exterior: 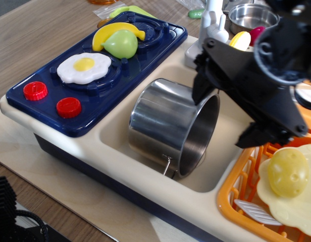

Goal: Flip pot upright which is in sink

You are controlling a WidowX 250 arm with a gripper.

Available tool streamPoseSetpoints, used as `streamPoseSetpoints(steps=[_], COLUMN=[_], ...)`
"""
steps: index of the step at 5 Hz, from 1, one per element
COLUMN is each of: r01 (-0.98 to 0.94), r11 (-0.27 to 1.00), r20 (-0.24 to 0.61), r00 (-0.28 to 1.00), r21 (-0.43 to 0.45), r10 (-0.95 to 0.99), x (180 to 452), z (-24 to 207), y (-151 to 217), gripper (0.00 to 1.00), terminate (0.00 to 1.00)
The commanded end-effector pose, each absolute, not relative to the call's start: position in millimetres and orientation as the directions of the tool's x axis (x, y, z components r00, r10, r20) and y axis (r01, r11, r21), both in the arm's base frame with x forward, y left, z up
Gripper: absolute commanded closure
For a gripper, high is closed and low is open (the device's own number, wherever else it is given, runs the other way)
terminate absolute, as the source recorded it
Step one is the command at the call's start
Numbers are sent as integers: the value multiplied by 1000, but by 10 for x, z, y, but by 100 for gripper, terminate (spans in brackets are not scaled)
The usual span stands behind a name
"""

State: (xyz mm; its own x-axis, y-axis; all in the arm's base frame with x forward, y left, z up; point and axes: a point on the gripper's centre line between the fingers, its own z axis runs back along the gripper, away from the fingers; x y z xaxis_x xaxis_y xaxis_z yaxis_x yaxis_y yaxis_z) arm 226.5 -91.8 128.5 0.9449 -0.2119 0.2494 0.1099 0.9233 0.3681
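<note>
The large shiny steel pot (163,121) lies on its side in the cream sink (115,132), its mouth facing right and toward the front. One wire handle sticks out at its lower rim; the other is hidden behind the gripper. My black gripper (223,118) is open and tilted, over the right part of the sink. Its left finger (200,91) points down at the pot's upper rim, and I cannot tell if it touches. Its right finger (249,138) hangs near the sink's right edge. It holds nothing.
A blue toy stove (130,70) to the left carries a fried egg (85,68), banana (115,30) and green pear (121,44). An orange dish rack (241,194) to the right holds a yellow-green toy (288,172). A white faucet (212,25) and small steel pot (251,15) stand behind.
</note>
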Motion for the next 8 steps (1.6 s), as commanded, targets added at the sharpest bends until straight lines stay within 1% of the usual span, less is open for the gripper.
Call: streamPoseSetpoints(steps=[1,4,5,6,7,8], r01=[141,194,198,213,221,185], r11=[915,907,919,926,950,973], r20=[264,271,275,260,219,160], r00=[931,912,914,918,938,965], r21=[378,374,340,310,222,137], r10=[-253,-307,-299,-299,-269,-206], x=[2333,2353,2390,2449,2515,2511], z=[1299,1172,1124,1162,1255,1373], y=[-711,-305,-187,-148,-199,-301], gripper=[0,0,0,100,100,100], terminate=[0,0,0,0,0,0])
